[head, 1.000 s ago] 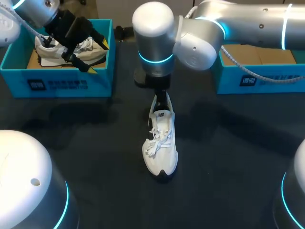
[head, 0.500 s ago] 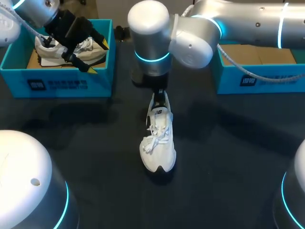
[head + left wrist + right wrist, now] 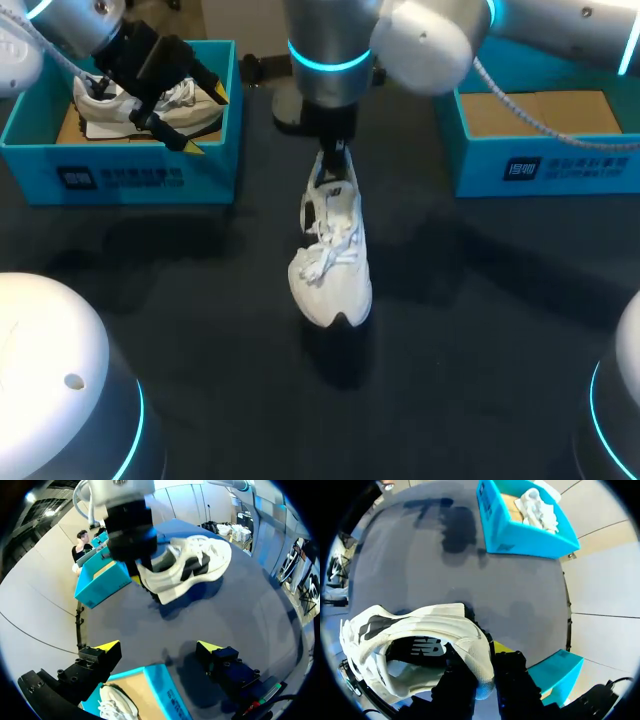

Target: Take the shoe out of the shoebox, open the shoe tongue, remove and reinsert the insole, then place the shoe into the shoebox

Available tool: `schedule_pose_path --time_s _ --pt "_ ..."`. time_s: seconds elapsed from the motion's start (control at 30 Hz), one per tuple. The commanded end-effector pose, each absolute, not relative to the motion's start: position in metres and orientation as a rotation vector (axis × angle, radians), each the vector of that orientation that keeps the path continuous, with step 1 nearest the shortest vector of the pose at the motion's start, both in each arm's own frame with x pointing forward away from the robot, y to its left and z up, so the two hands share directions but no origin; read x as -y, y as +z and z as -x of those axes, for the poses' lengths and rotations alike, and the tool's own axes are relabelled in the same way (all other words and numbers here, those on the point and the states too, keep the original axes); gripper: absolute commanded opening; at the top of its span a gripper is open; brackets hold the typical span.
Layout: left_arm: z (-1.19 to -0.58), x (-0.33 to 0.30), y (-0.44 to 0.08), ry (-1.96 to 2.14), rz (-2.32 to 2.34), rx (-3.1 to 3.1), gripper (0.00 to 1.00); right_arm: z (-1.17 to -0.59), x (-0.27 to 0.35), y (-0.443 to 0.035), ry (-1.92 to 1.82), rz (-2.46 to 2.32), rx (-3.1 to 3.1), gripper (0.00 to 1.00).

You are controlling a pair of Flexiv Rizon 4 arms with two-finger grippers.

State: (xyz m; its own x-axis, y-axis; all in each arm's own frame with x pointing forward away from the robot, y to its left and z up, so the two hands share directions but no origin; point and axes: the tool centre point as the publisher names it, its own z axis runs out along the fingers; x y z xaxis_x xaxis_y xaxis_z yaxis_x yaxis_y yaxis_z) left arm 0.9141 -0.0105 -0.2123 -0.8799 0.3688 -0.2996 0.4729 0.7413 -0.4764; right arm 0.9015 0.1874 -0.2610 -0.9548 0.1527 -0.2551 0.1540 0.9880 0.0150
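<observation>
dark table (image 3: 480,300), spare white shoe (image 3: 97,118) in left blue box (image 3: 212,165)

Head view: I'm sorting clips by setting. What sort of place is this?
Likely a robot lab bench, not a shop: a dark table carries a teal left shoebox and right shoebox, and the right gripper holds a white shoe by its heel.

1. The bench (image 3: 480,300) is a dark, plain, matte surface that fills most of the head view.
2. Soft shadows (image 3: 150,240) lie on it, near its middle and toward its far left.
</observation>
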Motion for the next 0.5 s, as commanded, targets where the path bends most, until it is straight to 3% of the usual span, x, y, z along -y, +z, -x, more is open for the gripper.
schedule_pose_path --time_s 0.03,0.23,0.5 --pt "-0.913 0.01 -0.212 -0.824 -0.672 -2.756 1.0 -0.891 -0.177 -0.202 0.02 -0.192 -2.87 0.0" --pt "-0.913 0.01 -0.212 -0.824 -0.672 -2.756 1.0 -0.895 -0.173 -0.174 -0.014 -0.176 -2.873 0.0" --pt "-0.913 0.01 -0.212 -0.824 -0.672 -2.756 1.0 -0.895 -0.172 -0.172 -0.008 -0.201 -2.861 0.0"
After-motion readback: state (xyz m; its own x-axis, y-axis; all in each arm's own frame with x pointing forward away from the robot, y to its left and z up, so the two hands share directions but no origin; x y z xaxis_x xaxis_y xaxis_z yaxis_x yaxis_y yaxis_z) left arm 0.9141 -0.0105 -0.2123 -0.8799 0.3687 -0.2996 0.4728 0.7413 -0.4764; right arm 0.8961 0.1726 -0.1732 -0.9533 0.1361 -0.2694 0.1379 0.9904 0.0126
